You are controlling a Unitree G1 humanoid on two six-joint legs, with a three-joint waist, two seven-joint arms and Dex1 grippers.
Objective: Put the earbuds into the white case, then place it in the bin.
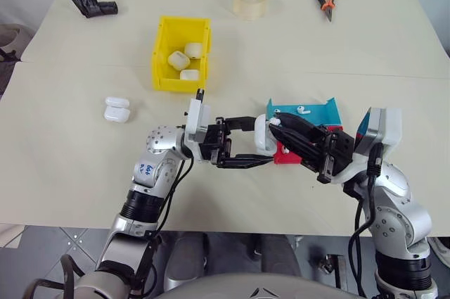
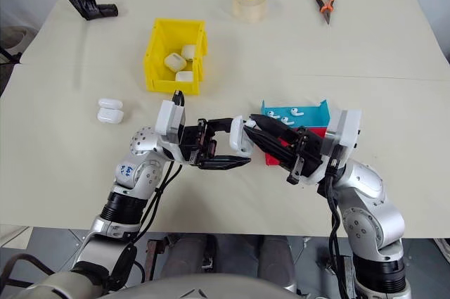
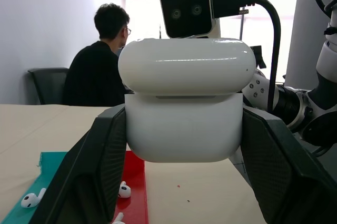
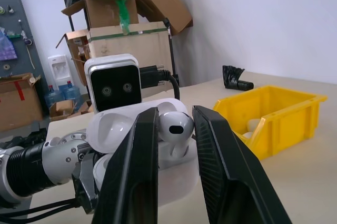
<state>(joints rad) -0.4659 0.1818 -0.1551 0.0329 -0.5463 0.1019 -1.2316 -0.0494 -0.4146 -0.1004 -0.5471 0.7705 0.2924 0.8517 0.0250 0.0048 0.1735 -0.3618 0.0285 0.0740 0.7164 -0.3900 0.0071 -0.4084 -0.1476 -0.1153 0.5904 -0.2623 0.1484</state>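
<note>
With the right gripper (image 4: 175,145) jaws pinching an earbud (image 4: 176,127) over the white case (image 3: 184,100), lid open and clamped in the left gripper (image 1: 247,142) jaws above the desk (image 1: 70,144), seating looks underway; next, lower it squarely into its socket.

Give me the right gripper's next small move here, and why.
Probably ease the earbud down into the open white case and release. The right gripper pinches it just above the case's sockets, while the left gripper holds the case steady, lid open.
</note>
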